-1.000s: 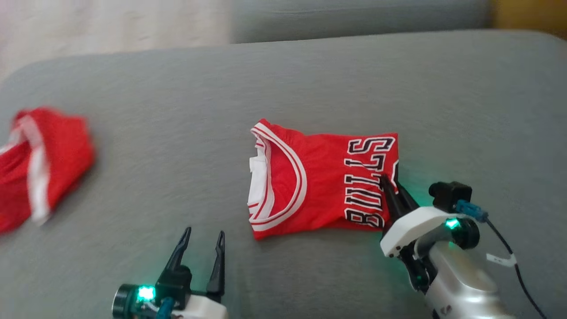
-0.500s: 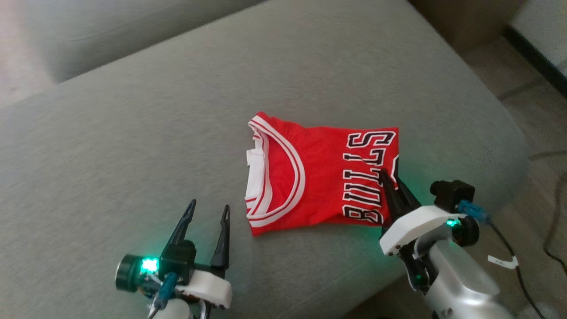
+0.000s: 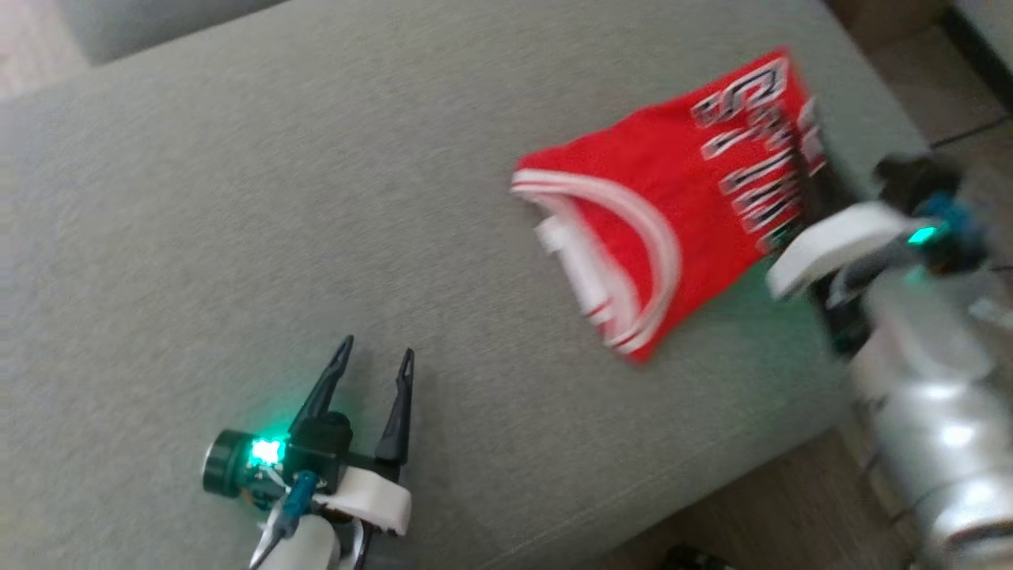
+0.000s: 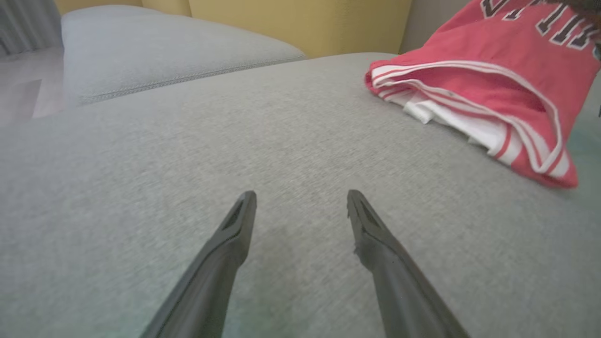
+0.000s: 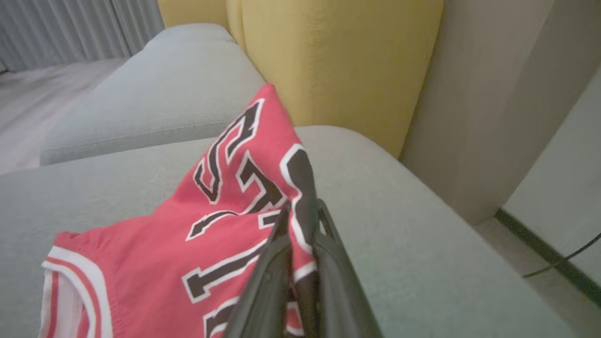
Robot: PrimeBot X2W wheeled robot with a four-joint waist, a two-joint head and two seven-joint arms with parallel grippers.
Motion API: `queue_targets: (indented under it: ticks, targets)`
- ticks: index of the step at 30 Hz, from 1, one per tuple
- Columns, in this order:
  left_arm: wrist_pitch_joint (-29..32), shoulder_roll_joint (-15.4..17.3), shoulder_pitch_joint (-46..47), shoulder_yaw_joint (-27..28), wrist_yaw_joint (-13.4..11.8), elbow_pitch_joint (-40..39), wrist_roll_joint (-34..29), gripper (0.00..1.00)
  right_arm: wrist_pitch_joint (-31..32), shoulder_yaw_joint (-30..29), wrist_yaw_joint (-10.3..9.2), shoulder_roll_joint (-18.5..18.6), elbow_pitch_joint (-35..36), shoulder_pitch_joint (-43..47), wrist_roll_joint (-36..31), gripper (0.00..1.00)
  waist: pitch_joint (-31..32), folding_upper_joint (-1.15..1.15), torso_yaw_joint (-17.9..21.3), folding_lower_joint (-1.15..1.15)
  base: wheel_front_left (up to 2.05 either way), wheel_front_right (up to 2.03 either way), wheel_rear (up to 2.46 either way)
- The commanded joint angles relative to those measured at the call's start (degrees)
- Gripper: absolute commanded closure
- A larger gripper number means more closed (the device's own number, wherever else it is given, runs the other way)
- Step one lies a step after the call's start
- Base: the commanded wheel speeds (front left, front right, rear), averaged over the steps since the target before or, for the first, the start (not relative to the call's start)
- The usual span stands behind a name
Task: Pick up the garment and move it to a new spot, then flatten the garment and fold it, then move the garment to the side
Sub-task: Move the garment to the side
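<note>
The right gripper [image 5: 304,207], fingers pinched narrow on one edge of the folded red Bulls jersey [image 3: 657,214] near the right end of the sofa cushion [image 3: 277,198] — the left gripper [image 3: 377,350] idle, fingers wide — could let the loose layers spill open or slide off.

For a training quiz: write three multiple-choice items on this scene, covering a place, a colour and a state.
1. Where on the grey fabric sofa cushion lies the folded red jersey with white trim? A. its middle; B. near its right edge; C. its left edge.
2. What colour is its lettering? A. black, outlined white; B. yellow; C. green.
3. How is the right gripper? A. open above it; B. shut on its edge; C. shut, empty.
Key: 1 B, the head view shows it there; 2 A, letters seen in the right wrist view; 3 B, the jaws pinch fabric.
</note>
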State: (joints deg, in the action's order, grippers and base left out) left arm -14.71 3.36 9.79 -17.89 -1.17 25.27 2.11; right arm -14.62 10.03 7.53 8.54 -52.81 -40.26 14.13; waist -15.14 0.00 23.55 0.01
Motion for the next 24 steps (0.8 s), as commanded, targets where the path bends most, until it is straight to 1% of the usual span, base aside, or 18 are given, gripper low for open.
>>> queue_targets:
  ticks: [1, 4, 8, 14, 15, 16, 18, 20, 22, 24]
  targets:
    - [-0.29, 0.67, 2.17, 2.25, 0.01, -2.13, -0.46, 0.00, -0.31, -0.33, -0.04, 1.49, 0.02, -3.30, -1.55, 1.00, -1.91, 0.00, -2.54, -0.01, 0.00, 0.00, 0.00]
    - [-0.29, 1.11, 2.32, 2.70, 0.01, -2.57, -0.57, 0.00, 0.02, -3.41, -0.04, 5.36, -4.01, -8.20, -5.62, 1.00, -2.95, 0.00, -4.61, -0.01, 0.00, 0.00, 0.00]
    - [-0.29, 1.53, 2.70, 2.80, 0.27, -3.15, -0.87, 0.00, 0.57, -9.01, -0.04, 10.80, -8.84, -12.94, -11.12, 1.00, -4.29, 0.00, -6.87, -0.01, 0.00, 0.00, 0.00]
    - [-0.29, 1.37, 3.44, 2.45, 0.42, -3.79, -1.04, 0.00, 1.88, -18.90, -0.04, 17.12, -12.40, -15.44, -20.10, 1.00, -5.34, 0.00, -9.05, -0.01, 0.00, 0.00, 0.00]
    - [-0.29, 1.33, 3.52, 2.45, 0.39, -3.87, -1.00, 0.00, 1.87, -20.68, -0.04, 17.66, -12.37, -15.50, -21.55, 0.66, -5.41, 0.00, -9.21, -0.01, 0.00, 0.00, 0.00]
    - [-0.29, 1.29, 3.57, 2.42, 0.40, -3.91, -0.98, 0.00, 1.78, -22.19, -0.04, 17.98, -12.06, -15.39, -23.31, 0.00, -5.42, 0.00, -9.37, -0.01, 0.00, 0.00, 0.00]
    - [-0.29, 1.22, 3.63, 2.39, 0.38, -3.94, -0.96, 0.00, 1.34, -25.78, -0.04, 17.72, -10.79, -15.06, -26.15, 0.00, -5.47, 0.00, -9.55, -0.01, 0.00, 0.00, 0.00]
    - [-0.29, 1.17, 3.67, 2.42, 0.37, -3.85, -0.91, 0.00, 0.58, -29.21, -0.04, 16.54, -8.51, -14.81, -28.50, 0.00, -5.35, 0.00, -9.66, -0.01, 0.00, 0.00, 0.00]
    - [-0.29, 1.10, 3.61, 2.51, 0.24, -3.66, -0.81, 0.00, -0.02, -31.82, -0.04, 14.12, -5.76, -14.73, -30.30, 0.00, -4.83, 0.00, -9.86, -0.01, 0.00, 0.00, 0.00]
    - [-0.29, 0.97, 3.39, 2.72, -0.04, -3.50, -0.61, 0.00, -0.29, -32.34, -0.04, 10.72, -2.49, -14.34, -31.66, 0.00, -3.88, 0.00, -10.26, -0.01, 0.00, 0.00, 0.00]
